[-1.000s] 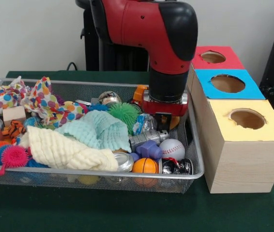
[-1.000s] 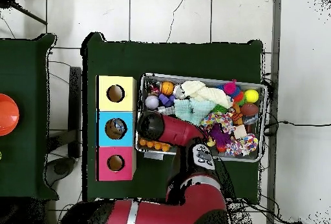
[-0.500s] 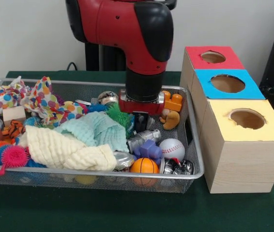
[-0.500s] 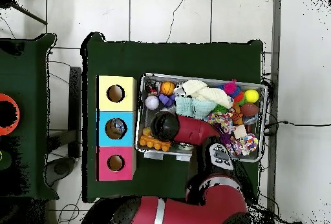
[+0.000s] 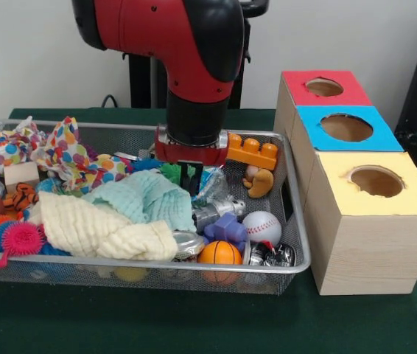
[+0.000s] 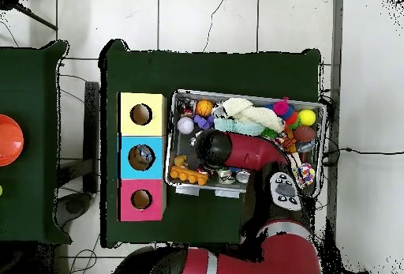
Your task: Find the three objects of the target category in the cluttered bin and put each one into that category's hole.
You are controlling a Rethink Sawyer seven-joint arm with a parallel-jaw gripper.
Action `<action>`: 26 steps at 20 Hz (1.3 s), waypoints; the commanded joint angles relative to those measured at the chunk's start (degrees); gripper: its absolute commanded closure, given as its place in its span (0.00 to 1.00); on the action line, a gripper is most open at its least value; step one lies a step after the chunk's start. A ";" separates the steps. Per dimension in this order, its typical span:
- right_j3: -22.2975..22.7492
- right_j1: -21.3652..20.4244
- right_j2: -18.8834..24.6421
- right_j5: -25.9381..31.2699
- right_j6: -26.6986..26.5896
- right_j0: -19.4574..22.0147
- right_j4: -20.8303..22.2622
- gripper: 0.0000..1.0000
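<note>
The silver wire-mesh bin [image 5: 298, 234] fills the left and middle of the front view, full of toys and cloths. One crinkly clear plastic bottle with blue print [image 5: 213, 184] lies in the bin's middle right, partly under other things. My gripper [image 5: 188, 178] hangs low in the bin just left of this bottle, above the teal cloth [image 5: 144, 199]. I cannot tell whether it touches the bottle. No other bottle shows. In the overhead view the arm [image 6: 237, 151] covers the gripper and the bin's middle.
Red [image 5: 323, 88], blue [image 5: 347, 127] and yellow [image 5: 376, 182] boxes with holes stand right of the bin. Nearby lie a baseball [image 5: 261, 226], an orange ball [image 5: 219, 253], cans [image 5: 271, 255], an orange brick [image 5: 253, 153], a cream cloth [image 5: 98, 230] and a dotted cloth [image 5: 68, 153].
The arm has swung left in the front view, away from the boxes to the bin's middle. The orange brick and the small bear now show uncovered.
</note>
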State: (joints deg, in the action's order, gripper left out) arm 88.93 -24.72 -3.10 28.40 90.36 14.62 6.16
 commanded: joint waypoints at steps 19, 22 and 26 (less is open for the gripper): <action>11.68 -9.13 4.38 6.16 5.73 1.12 -0.50 1.00; 9.70 -8.93 3.40 3.33 5.03 -0.22 2.17 1.00; 9.45 -9.45 3.34 4.84 6.29 -1.58 1.30 1.00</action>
State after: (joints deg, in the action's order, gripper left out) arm 96.92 -34.87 -3.06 36.08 90.36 14.00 6.21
